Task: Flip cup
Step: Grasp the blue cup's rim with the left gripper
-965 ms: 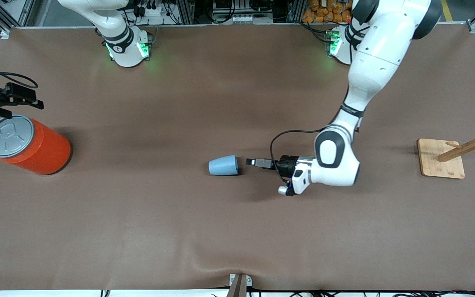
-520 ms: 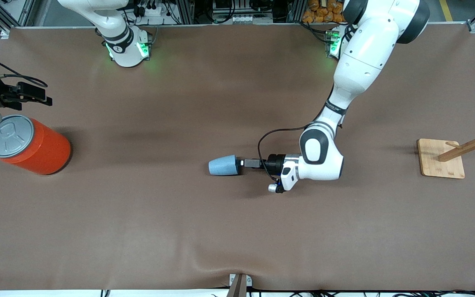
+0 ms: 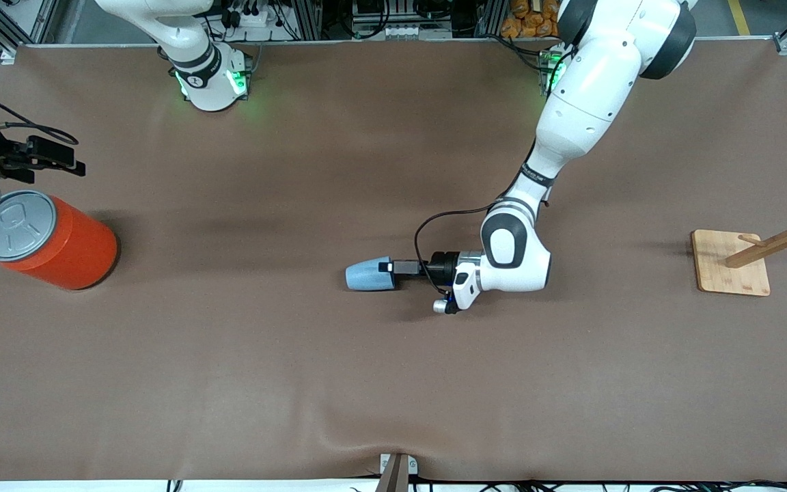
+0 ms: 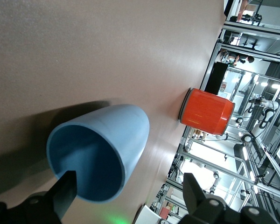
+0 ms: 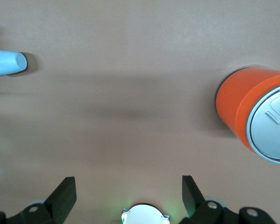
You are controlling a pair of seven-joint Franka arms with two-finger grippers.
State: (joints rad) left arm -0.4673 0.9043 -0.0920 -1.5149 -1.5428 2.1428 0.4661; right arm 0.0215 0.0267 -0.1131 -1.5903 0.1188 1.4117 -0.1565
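1. The table [image 3: 229, 383] is covered edge to edge by a plain brown mat, slightly rippled at the edge nearest the front camera. Along the edge where the robot bases stand there are aluminium frame posts, cables and some orange packets.
2. At the right arm's end of the table, an orange can [image 3: 48, 239] with a grey pull-tab lid stands upright.
3. The right gripper [image 3: 38, 160] hangs in the air just beside the can, over that same end of the table; its fingers [image 5: 65, 196] are spread with nothing between them.
4. The cup [image 3: 369, 274], light blue, lies on its side near the middle of the table, its mouth turned toward the left arm's end.
5. The left arm reaches down from its base and bends at the wrist so that the left gripper [image 3: 388, 266] lies low and level at the cup's mouth. In the left wrist view one finger [image 4: 65, 193] sits at the mouth of the cup and the other outside the wall; the jaws are spread, not yet pinching.
6. At the left arm's end of the table, a wooden rack [image 3: 762, 256] stands on its square base.
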